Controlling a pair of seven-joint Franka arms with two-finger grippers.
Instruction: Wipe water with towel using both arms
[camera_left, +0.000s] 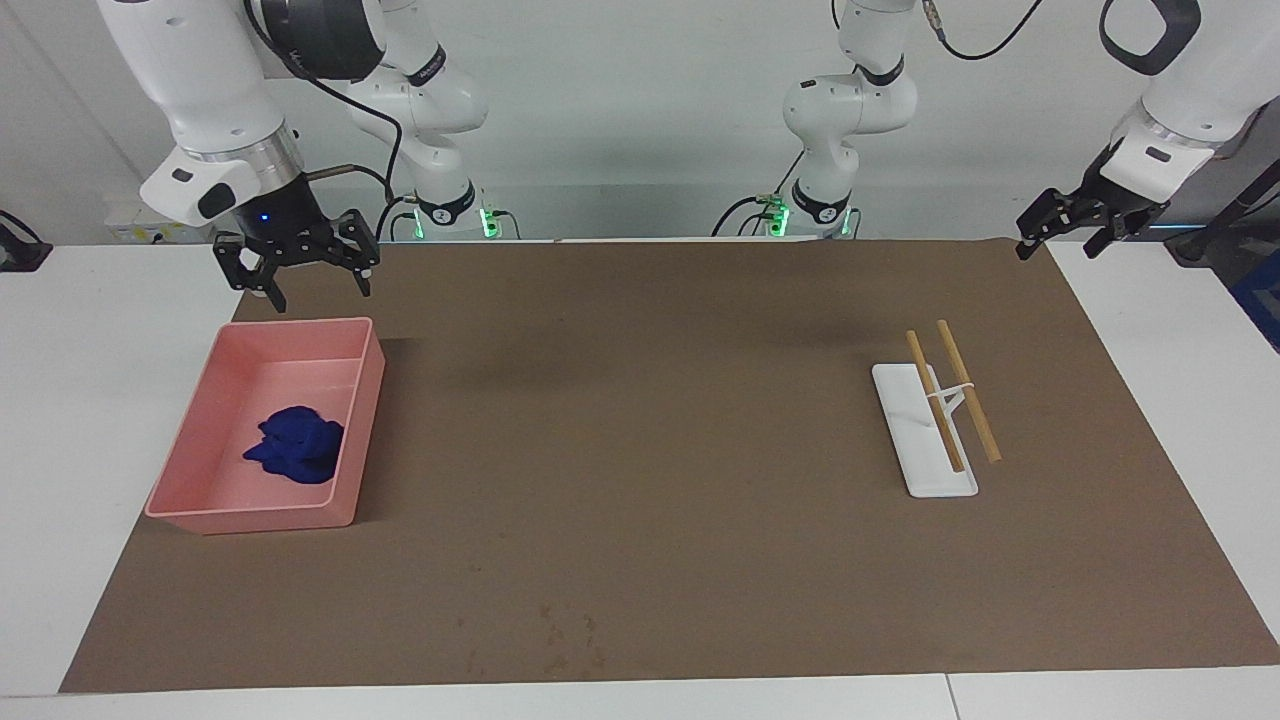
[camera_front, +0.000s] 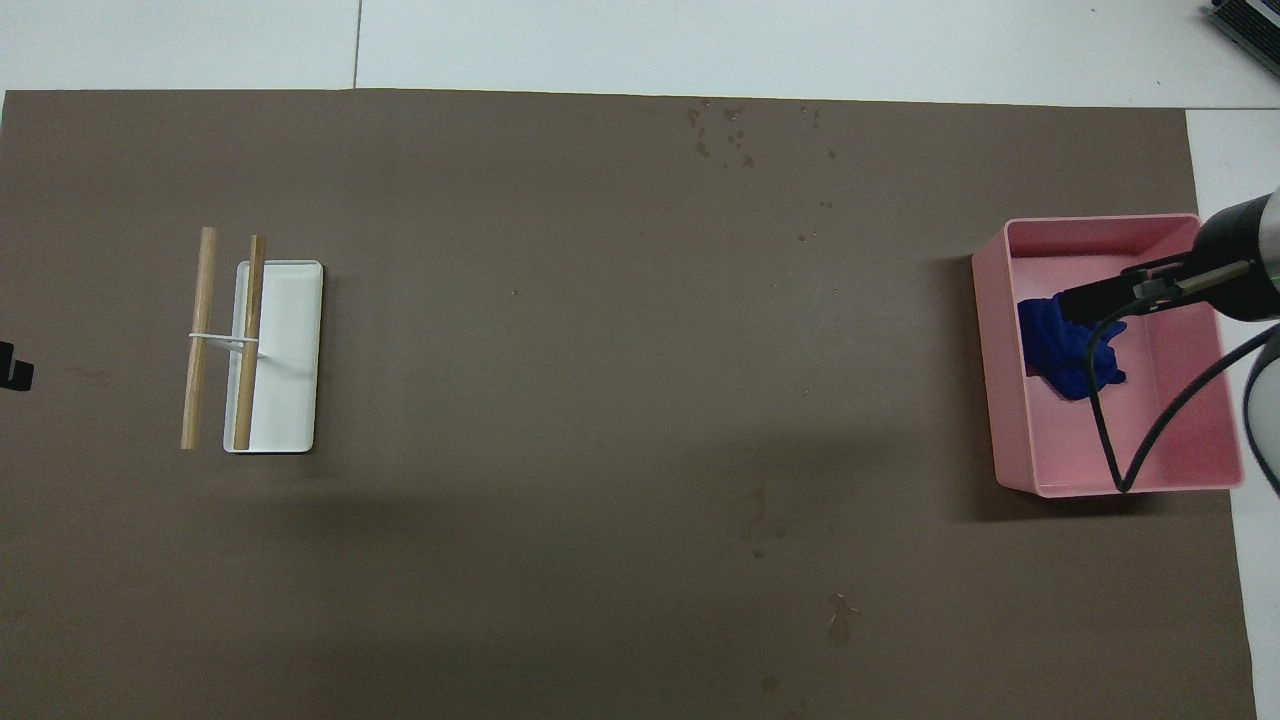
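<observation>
Above the pink tray, the right claw hangs spread and empty, clear of the towel.

- This is a robotics lab, set up as a test bench rather than a home or kitchen.
- Two white jointed robot arms are bolted at the edge of a white table, with green status lights glowing at their bases.
- Loose black cables hang from the arms and run down to the bases.
- A plain brown mat covers the work surface as a marked-out work area.
- The wall at the robots' end is bare and pale grey, with no household fittings.
</observation>
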